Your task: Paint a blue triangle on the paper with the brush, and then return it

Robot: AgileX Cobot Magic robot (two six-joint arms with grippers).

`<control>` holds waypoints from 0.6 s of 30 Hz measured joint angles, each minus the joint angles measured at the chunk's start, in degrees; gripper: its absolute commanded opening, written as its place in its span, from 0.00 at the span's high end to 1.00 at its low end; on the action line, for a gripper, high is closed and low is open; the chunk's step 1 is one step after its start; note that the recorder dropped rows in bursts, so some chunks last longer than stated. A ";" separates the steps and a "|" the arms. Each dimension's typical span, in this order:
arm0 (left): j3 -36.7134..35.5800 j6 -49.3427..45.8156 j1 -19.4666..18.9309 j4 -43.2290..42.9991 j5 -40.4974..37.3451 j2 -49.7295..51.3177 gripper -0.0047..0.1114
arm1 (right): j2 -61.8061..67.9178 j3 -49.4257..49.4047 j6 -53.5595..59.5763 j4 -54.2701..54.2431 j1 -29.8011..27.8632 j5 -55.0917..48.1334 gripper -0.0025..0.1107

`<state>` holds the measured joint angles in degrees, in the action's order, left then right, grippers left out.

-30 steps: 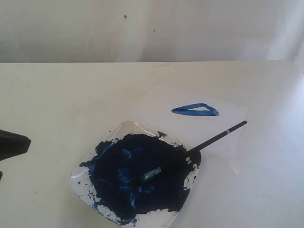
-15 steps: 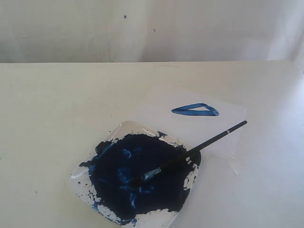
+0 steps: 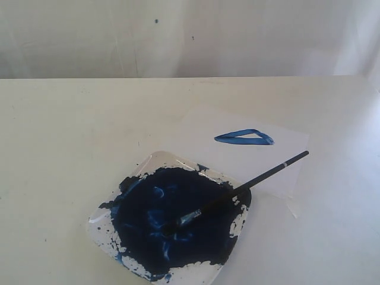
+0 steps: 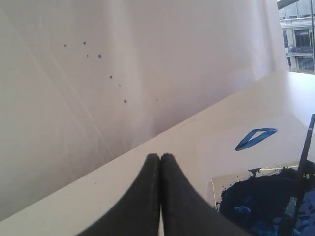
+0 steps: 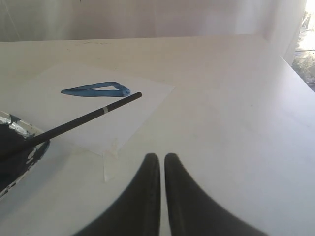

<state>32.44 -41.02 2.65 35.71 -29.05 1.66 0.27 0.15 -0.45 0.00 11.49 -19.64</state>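
The brush (image 3: 249,185) lies by itself, bristles in the dark blue paint of the clear tray (image 3: 155,159), handle reaching out over the paper (image 3: 202,133). A blue triangle (image 3: 244,138) is painted on that white sheet. Neither gripper shows in the exterior view. My left gripper (image 4: 160,156) is shut with nothing in it, back from the tray (image 4: 216,183), the brush (image 4: 301,172) and the triangle (image 4: 256,138). Above bare table my right gripper (image 5: 161,156) is shut and empty, short of the paper (image 5: 142,98), brush (image 5: 83,119) and triangle (image 5: 96,89).
A strip of clear tape (image 3: 292,208) sticks out at the paper's near right corner. A pale wall (image 3: 190,35) with a few dark specks closes off the table's far edge. The table's right edge (image 5: 295,69) runs past my right gripper.
The dark tip of my left gripper, seen at the exterior view's left edge one second ago, has withdrawn out of that view. Brush, tray and paper have not moved.
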 measured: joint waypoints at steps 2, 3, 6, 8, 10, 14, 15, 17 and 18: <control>-1.99 0.00 0.00 -1.66 1.18 0.00 0.96 | 0.00 0.00 0.00 0.00 0.00 0.00 0.94; -3.10 0.00 0.00 -3.31 1.95 0.00 0.96 | 0.00 0.00 0.00 0.00 0.00 0.00 0.94; -8.92 0.00 0.00 -10.92 5.16 0.00 0.96 | 0.00 0.00 0.00 0.00 0.00 0.00 0.94; -13.44 0.00 0.00 -17.03 6.64 0.00 0.96 | 0.00 0.00 0.00 0.00 0.00 0.00 0.94; -17.05 0.00 0.00 -20.76 7.22 0.00 0.96 | 0.00 0.00 0.00 0.00 0.00 0.00 0.94; -25.29 0.00 0.00 -24.15 7.42 0.00 0.96 | 0.00 0.00 0.00 0.00 0.00 0.00 0.94; -27.19 0.00 0.00 -24.44 7.42 0.00 0.96 | 0.00 0.00 0.00 0.00 0.00 0.00 0.94; -30.53 0.00 0.00 -24.80 7.42 0.00 0.96 | 0.00 0.00 0.00 0.00 0.00 0.00 0.94; -31.41 0.00 0.00 -24.95 7.46 0.00 0.96 | 0.00 0.00 0.00 0.00 0.00 0.00 0.94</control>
<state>1.03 -41.02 2.65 10.77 -21.59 1.66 0.27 0.15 -0.45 0.00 11.49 -19.64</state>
